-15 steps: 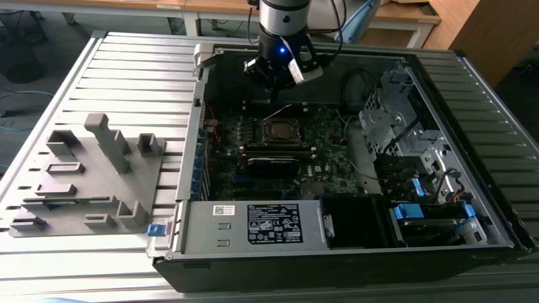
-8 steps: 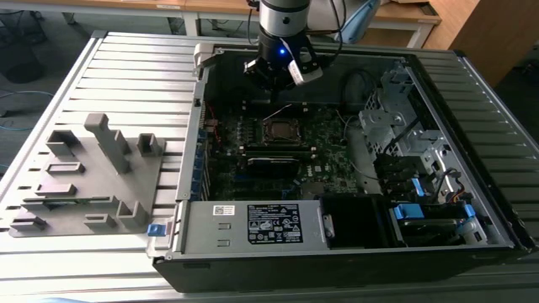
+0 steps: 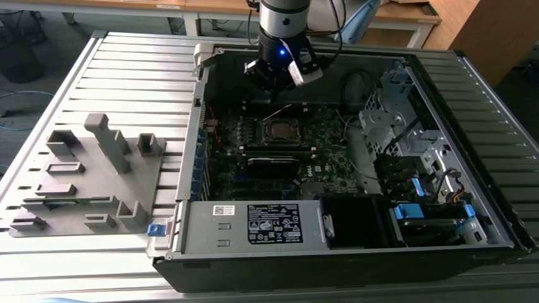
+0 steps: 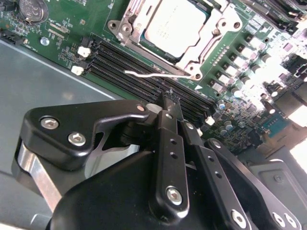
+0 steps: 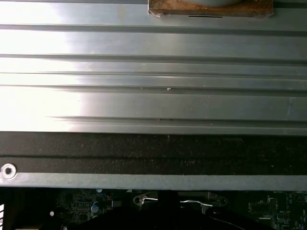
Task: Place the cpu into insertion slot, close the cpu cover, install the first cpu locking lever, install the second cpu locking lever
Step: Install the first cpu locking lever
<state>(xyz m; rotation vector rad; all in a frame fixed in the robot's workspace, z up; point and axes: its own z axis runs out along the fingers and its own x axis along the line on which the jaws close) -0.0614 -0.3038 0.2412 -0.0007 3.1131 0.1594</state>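
Note:
The cpu [image 4: 175, 26], with its dull silver top, sits in the insertion slot [image 3: 281, 129] on the green motherboard. The cpu cover [image 4: 218, 21], a silver frame, lies flat around the chip's top. A thin wire locking lever [image 4: 148, 73] stands free beside the socket, and it rises as a thin line [image 3: 278, 113] in the exterior view. My gripper [image 3: 271, 88] hovers above the board just behind the socket. In the second wrist view its black fingers [image 4: 169, 143] meet at the tips, shut on nothing I can see.
The open computer case [image 3: 194, 158] lies on a ribbed metal table [image 5: 153, 72]. A grey fixture block [image 3: 93, 177] stands at the exterior view's left. Long black memory slots [image 4: 129, 67] run beside the socket. The power supply [image 3: 252, 224] and drive cage [image 3: 396, 120] crowd the case's near and right sides.

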